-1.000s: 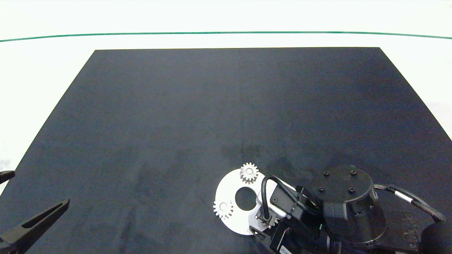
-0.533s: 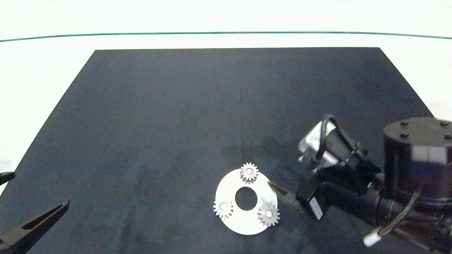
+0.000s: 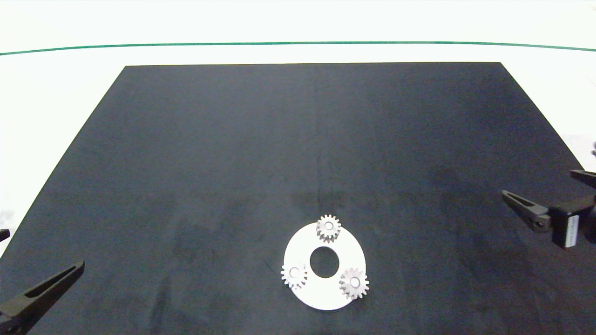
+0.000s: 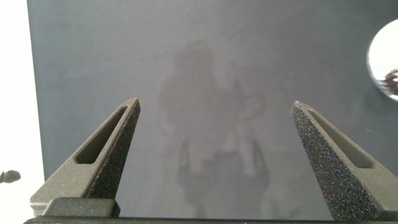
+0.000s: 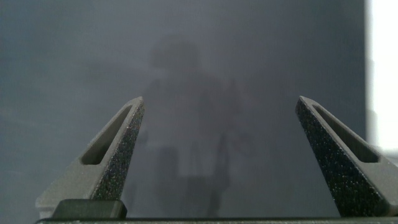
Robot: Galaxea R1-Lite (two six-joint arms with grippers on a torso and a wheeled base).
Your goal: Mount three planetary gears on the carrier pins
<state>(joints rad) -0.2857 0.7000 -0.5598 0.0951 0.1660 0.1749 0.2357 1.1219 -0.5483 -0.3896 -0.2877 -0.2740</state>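
Note:
A flat white carrier disc (image 3: 321,294) with a large centre hole lies on the black mat, near its front edge. Three small silvery planetary gears sit flat on it: one at the far side (image 3: 328,228), one at the front left (image 3: 294,275), one at the front right (image 3: 354,282). A pale carrier pin (image 3: 328,226) shows through each gear's centre hole. My right gripper (image 3: 538,182) hangs open at the right edge, far from the disc, with only mat between its fingers (image 5: 118,149). My left gripper (image 3: 46,247) is parked open at the front left corner. The left wrist view catches the disc's edge (image 4: 384,50).
The black mat (image 3: 298,139) covers most of a white table (image 3: 56,93). A thin green line (image 3: 298,43) runs across the table beyond the mat's far edge.
My right arm has pulled back from over the disc to the right edge, leaving the third gear on the front-right pin. The left gripper shifted slightly toward the left.

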